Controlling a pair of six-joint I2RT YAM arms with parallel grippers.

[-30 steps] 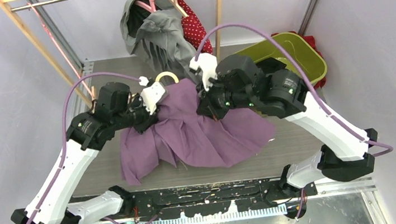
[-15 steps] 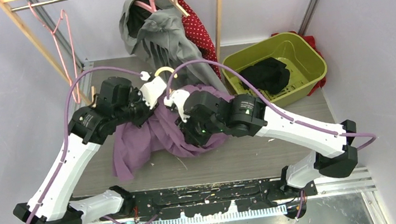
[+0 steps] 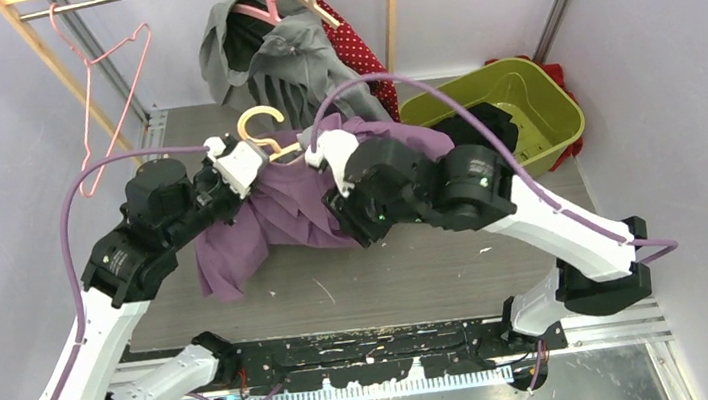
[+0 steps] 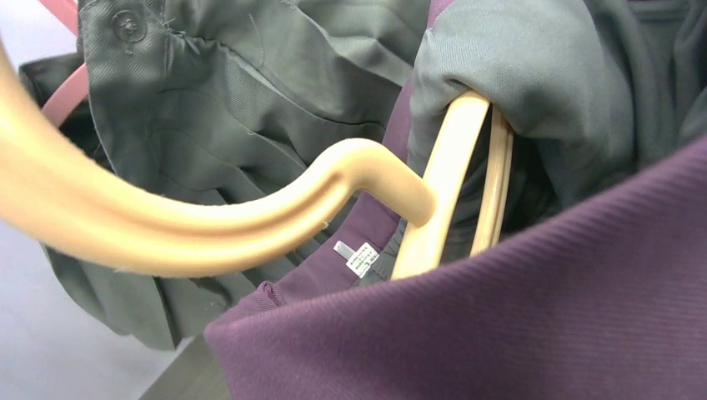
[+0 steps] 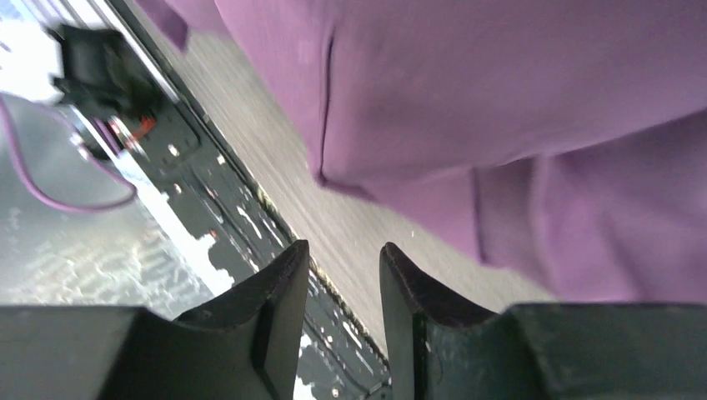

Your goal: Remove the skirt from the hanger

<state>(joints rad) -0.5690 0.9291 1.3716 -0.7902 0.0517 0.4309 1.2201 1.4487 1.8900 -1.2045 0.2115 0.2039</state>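
- Plainly, the wooden hanger (image 4: 208, 225) is held up off the table (image 3: 389, 276) so that the purple skirt (image 3: 281, 213) hangs from it under its own weight. That looks like the reason for the raised position, since a slack, dangling waistband should slide off more easily than one lying flat.
- The skirt's waist is up at the hanger, between the two wrists. The rest droops down and to the left, with the hem trailing on the table. One fold also bunches against the back of the right wrist.
- In the left wrist view the waistband is wrapped round the hanger's bars, label showing, so the skirt is not yet off.
- The left pincer (image 3: 255, 163) sits right at the hanger's neck, its arm stretched forward and up. Its fingers are hidden, so I cannot tell how far they are parted, but they are gripping the hanger.
- The right pincer (image 5: 342, 258) is partly open with nothing in it. It points down and back toward the near edge of the table, with purple cloth just above it.
- The right arm is bent sharply inward, elbow out, its wrist tucked beside the hanger.
- A grey garment (image 3: 283, 57) hangs close behind, and I'd say it could snag the hook.
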